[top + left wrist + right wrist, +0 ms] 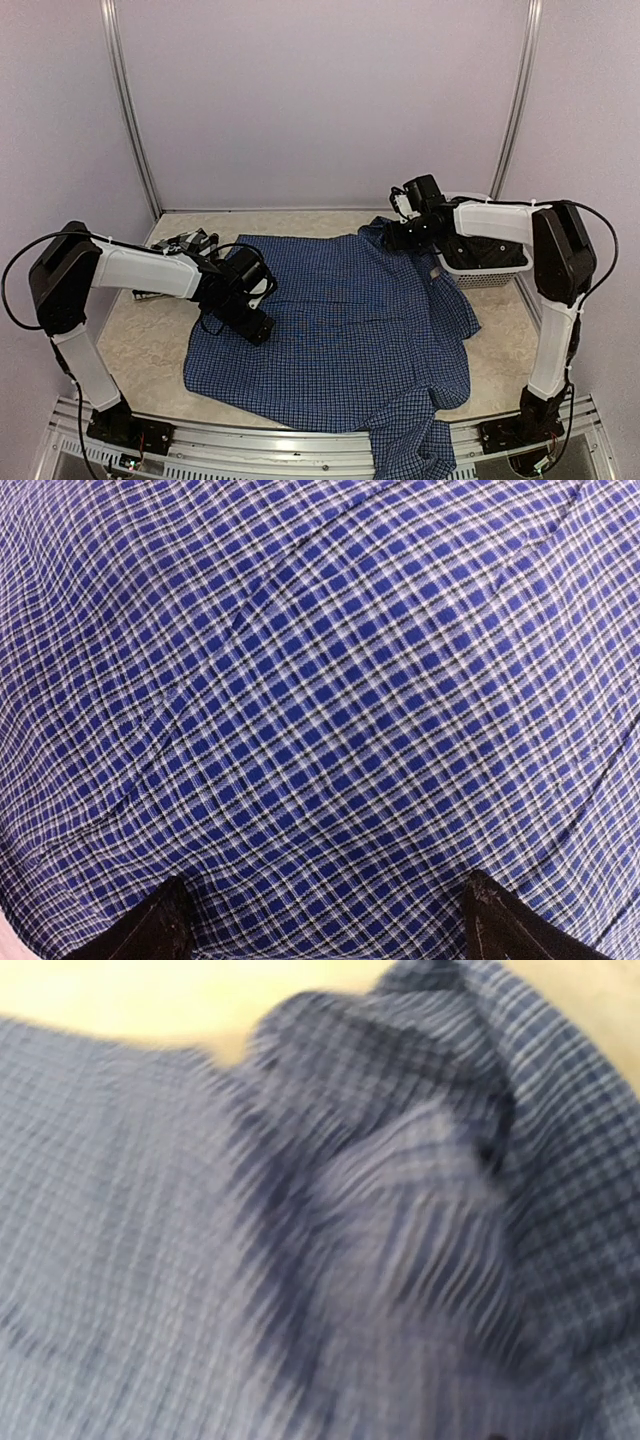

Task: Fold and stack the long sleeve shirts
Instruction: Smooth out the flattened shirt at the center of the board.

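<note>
The blue shirt with fine dark check (pixel 340 330) lies spread across the middle of the table, and one part of it hangs over the near edge. My left gripper (pixel 255 325) is low over its left edge. In the left wrist view the cloth (pixel 320 700) fills the frame, the two dark fingertips (pixel 150 930) stand wide apart, and nothing is between them. My right gripper (pixel 398 236) is at the bunched cloth at the shirt's far edge. The right wrist view shows blurred blue cloth (pixel 380 1220) and some beige tabletop, with the fingers hidden. The black-and-white plaid shirt (pixel 185 243) lies at the far left, mostly behind my left arm.
A white plastic basket (pixel 488 268) stands at the right, under my right forearm. Bare beige tabletop (pixel 130 340) shows left of the shirt and along the back wall. The metal rail of the table's near edge (pixel 300 440) runs under the hanging cloth.
</note>
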`<state>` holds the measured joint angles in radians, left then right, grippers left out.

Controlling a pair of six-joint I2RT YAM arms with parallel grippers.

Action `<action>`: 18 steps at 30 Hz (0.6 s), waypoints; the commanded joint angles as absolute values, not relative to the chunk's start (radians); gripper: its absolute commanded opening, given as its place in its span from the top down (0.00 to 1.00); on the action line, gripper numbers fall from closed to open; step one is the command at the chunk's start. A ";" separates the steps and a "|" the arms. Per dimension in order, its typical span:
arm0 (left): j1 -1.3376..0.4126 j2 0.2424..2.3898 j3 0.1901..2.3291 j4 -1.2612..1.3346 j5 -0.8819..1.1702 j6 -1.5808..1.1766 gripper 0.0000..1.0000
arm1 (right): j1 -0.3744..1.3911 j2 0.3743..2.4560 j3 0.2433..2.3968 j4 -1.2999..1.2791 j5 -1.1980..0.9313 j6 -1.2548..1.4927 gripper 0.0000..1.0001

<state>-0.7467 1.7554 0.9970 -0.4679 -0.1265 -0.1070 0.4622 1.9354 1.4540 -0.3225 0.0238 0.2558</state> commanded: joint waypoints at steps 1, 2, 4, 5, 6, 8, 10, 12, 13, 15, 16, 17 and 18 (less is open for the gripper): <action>-0.752 1.766 0.970 -0.521 -0.112 -0.097 0.11 | 0.396 2.067 1.566 -0.289 -0.024 0.230 0.34; -0.751 1.760 0.970 -0.515 -0.105 -0.095 0.11 | 0.383 2.102 1.594 -0.288 -0.055 0.230 0.34; -0.749 1.748 0.975 -0.503 -0.101 -0.095 0.11 | 0.362 2.169 1.653 -0.285 -0.103 0.231 0.34; -0.749 1.746 0.978 -0.501 -0.094 -0.095 0.11 | 0.353 2.200 1.679 -0.284 -0.127 0.230 0.34; -0.749 1.746 0.981 -0.498 -0.091 -0.095 0.11 | 0.347 2.232 1.707 -0.285 -0.145 0.230 0.34; -0.749 1.745 0.982 -0.492 -0.090 -0.095 0.12 | 0.340 2.286 1.757 -0.289 -0.162 0.227 0.35; -0.748 1.744 0.985 -0.489 -0.093 -0.095 0.12 | 0.338 2.337 1.824 -0.311 -0.154 0.228 0.35; -0.749 1.742 0.986 -0.486 -0.093 -0.098 0.12 | 0.338 2.402 1.898 -0.351 -0.131 0.235 0.35; -0.750 1.742 0.987 -0.485 -0.092 -0.097 0.12 | 0.338 2.419 1.934 -0.376 -0.106 0.240 0.36; -0.750 1.740 0.988 -0.481 -0.090 -0.098 0.12 | 0.339 2.464 1.999 -0.413 -0.034 0.251 0.36; -0.750 1.740 0.989 -0.480 -0.089 -0.098 0.12 | 0.338 2.478 2.025 -0.425 0.013 0.256 0.35; -0.751 1.738 0.989 -0.479 -0.088 -0.097 0.12 | 0.339 2.492 2.051 -0.435 0.048 0.260 0.35; -0.752 1.738 0.989 -0.479 -0.087 -0.097 0.12 | 0.338 2.506 2.080 -0.451 0.079 0.262 0.34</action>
<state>-0.7467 1.7538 0.9962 -0.4675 -0.1081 -0.1043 0.3393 2.4516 1.9846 -0.3748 -0.0582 0.2447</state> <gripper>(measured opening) 0.884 0.651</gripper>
